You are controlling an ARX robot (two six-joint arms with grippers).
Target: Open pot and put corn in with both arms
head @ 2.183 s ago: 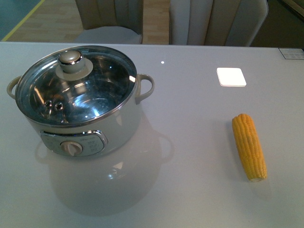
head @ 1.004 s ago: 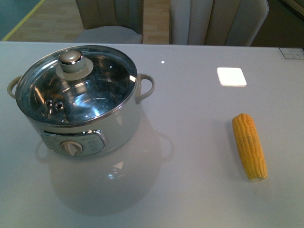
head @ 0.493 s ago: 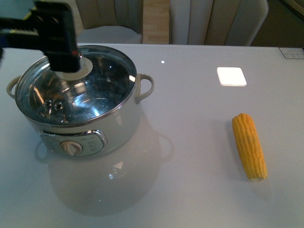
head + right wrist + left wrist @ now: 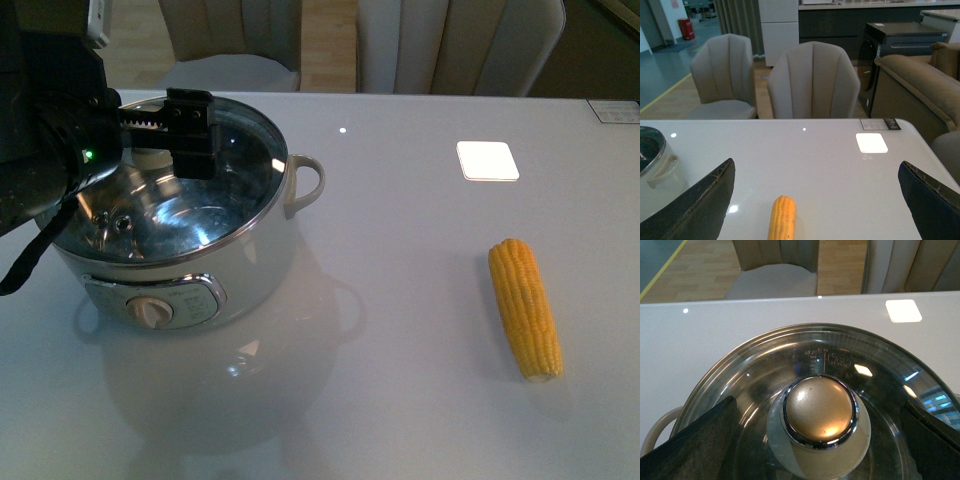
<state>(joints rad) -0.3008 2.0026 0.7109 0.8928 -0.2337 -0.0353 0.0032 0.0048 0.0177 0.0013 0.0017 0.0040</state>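
Pot [image 4: 180, 270] near table's [image 4: 400, 350] left edge, glass lid [image 4: 235, 190] closing it. Left gripper [image 4: 819, 405] spread wide astride knob [image 4: 820, 410], untouching. Corn [image 4: 525, 308] near right edge; right gripper [image 4: 816, 164] spread, empty. Chairs [image 4: 450, 45] beyond far edge.

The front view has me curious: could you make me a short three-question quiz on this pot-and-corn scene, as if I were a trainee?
1. True or false: the lid is off the pot.
2. The left tool is: A) shut on the knob; B) open, straddling the knob; C) far from the pot.
3. Fill in: the corn lies on the ___.
Key: 1 false; 2 B; 3 table.
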